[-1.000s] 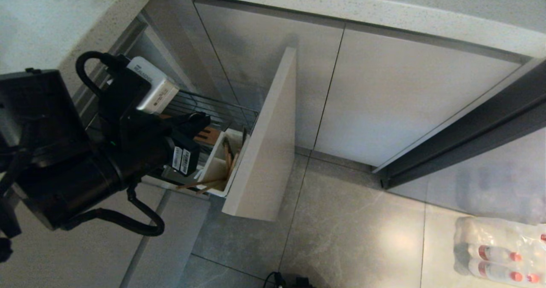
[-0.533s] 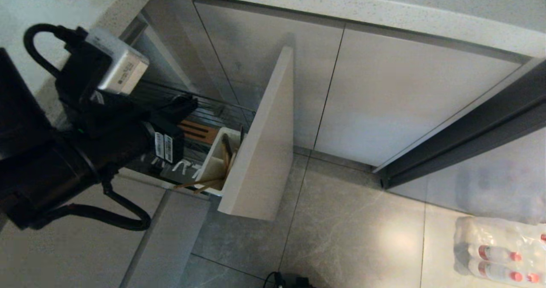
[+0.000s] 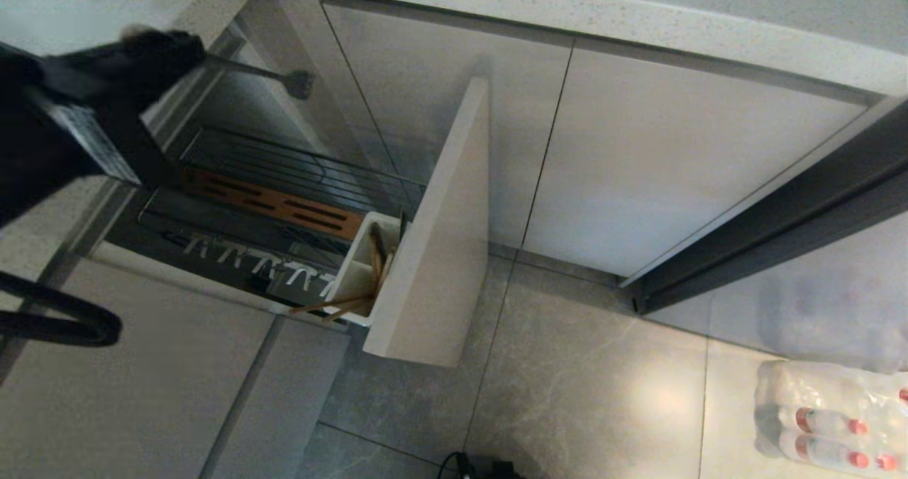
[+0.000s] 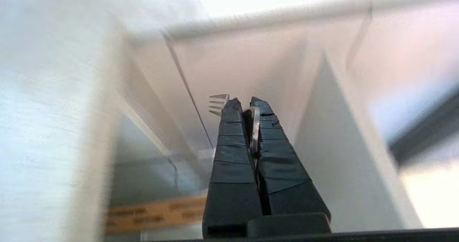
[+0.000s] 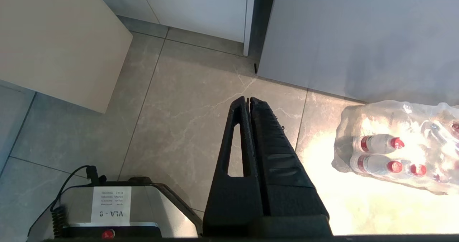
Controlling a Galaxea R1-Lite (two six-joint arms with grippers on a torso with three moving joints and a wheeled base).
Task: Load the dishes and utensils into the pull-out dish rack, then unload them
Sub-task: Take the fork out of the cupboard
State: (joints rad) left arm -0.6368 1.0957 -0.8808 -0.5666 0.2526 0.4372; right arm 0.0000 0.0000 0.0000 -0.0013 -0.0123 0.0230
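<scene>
Left gripper (image 4: 244,107) clamped on fork (image 3: 266,76), above pull-out dish rack (image 3: 284,181); chopsticks (image 3: 355,280) in white caddy (image 3: 355,273). Right gripper (image 5: 248,102) closed, over floor.

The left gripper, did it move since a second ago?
Yes. The left gripper, shut on the fork, has gone up and away from the white utensil caddy, toward the countertop.

The left claw (image 4: 243,104) grips the silver fork (image 4: 254,127) between its 2 closed black fingers (image 4: 231,152), tines protruding beyond the fingertips, above the blurred brown slotted wooden strip (image 4: 154,213).
</scene>
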